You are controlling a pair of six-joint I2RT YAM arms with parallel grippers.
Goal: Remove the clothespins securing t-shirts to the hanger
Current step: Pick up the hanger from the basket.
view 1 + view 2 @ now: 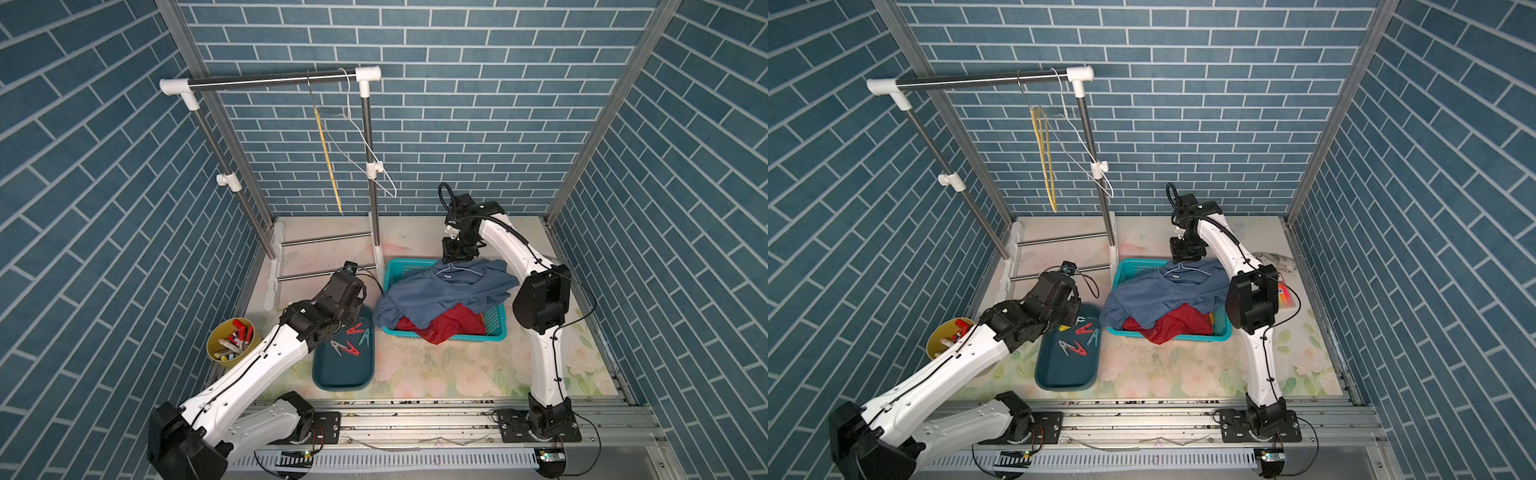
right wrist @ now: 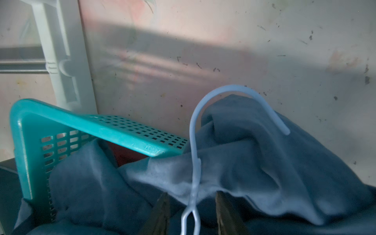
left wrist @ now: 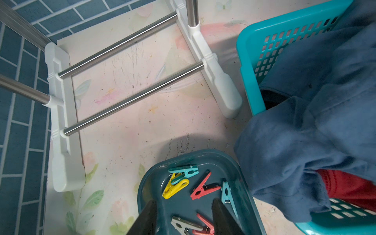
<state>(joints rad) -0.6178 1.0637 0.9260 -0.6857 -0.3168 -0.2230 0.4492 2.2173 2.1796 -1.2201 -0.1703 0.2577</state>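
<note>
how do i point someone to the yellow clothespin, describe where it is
Find the dark teal tray on the table, beside the bright teal laundry basket. The yellow clothespin lies at the tray's far end, towards the clothes rack, partly under a teal clothespin. It is the only yellow clip in the tray.

blue tee (image 1: 440,299), red tee (image 1: 451,328), teal bskt (image 1: 494,322)

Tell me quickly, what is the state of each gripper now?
Left gripper: open, empty, above the tray.
Right gripper: open, a finger either side of the hanger neck, not gripping.
</note>
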